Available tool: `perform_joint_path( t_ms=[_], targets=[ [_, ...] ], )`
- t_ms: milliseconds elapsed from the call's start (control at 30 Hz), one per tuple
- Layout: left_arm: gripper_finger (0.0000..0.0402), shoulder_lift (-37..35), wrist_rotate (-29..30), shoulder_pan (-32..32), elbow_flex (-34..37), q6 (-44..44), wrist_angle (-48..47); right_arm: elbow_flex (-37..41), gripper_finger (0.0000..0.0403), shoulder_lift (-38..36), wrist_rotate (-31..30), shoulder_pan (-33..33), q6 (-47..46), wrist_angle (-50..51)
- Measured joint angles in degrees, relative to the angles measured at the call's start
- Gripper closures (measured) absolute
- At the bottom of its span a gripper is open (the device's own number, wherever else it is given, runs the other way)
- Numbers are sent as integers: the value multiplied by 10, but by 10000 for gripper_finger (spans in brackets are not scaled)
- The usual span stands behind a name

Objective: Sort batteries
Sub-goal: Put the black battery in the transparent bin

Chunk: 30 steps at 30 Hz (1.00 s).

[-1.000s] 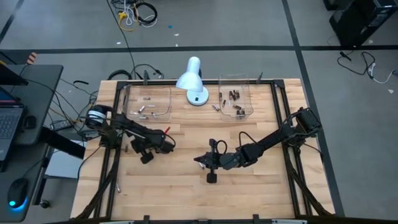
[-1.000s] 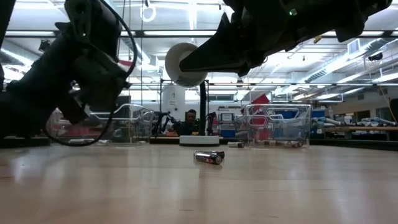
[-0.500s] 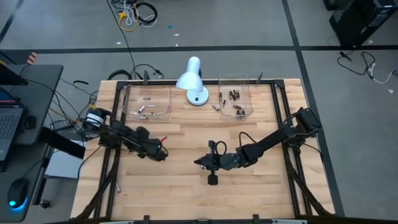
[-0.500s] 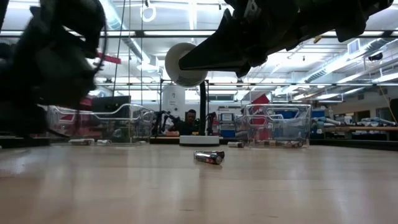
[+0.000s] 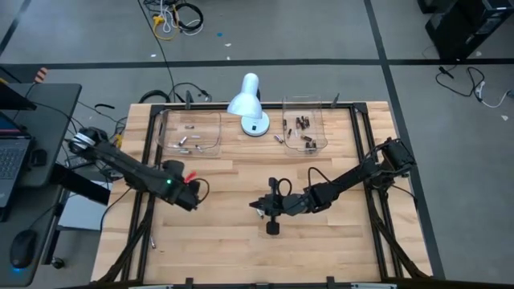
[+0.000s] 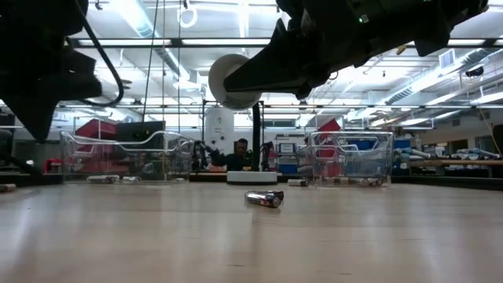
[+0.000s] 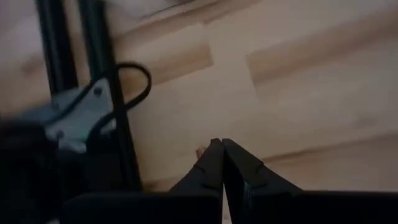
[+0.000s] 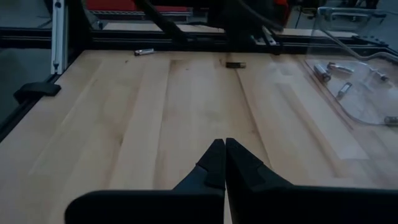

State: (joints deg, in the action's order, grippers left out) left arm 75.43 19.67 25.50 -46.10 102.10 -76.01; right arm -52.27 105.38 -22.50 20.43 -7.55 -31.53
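Batteries (image 5: 303,132) lie in two clear trays (image 5: 193,132) at the counter's (image 5: 241,241) far edge; one battery (image 6: 263,199) lies mid-counter. The right gripper (image 8: 219,163) hovers nearby, jaws clenched empty; the left gripper (image 7: 219,163) likewise.

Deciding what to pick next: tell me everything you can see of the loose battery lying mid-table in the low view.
The battery is a small dark cylinder with silvery ends, metal-looking, lying on its side on the bare wooden table, in front of the lamp base. Nothing touches it but the wood, and neither gripper is on it.
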Motion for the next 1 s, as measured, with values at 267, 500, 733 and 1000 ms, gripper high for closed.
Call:
perform_joint_path(
  t_ms=[267, 500, 733, 1000],
  targets=[
    [396, 46, 39, 9, 2, 83, 3, 0, 403, 0, 13, 1, -4, -1],
    [396, 93, -12, 9, 2, 77, 11, 0, 403, 0, 13, 0, -13, -2],
    [396, 99, -11, 16, 2, -17, 121, 0, 403, 0, 13, 1, -14, -2],
    [396, 101, -25, 11, 2, 46, 60, 0, 403, 0, 14, 1, -13, -1]
  ],
)
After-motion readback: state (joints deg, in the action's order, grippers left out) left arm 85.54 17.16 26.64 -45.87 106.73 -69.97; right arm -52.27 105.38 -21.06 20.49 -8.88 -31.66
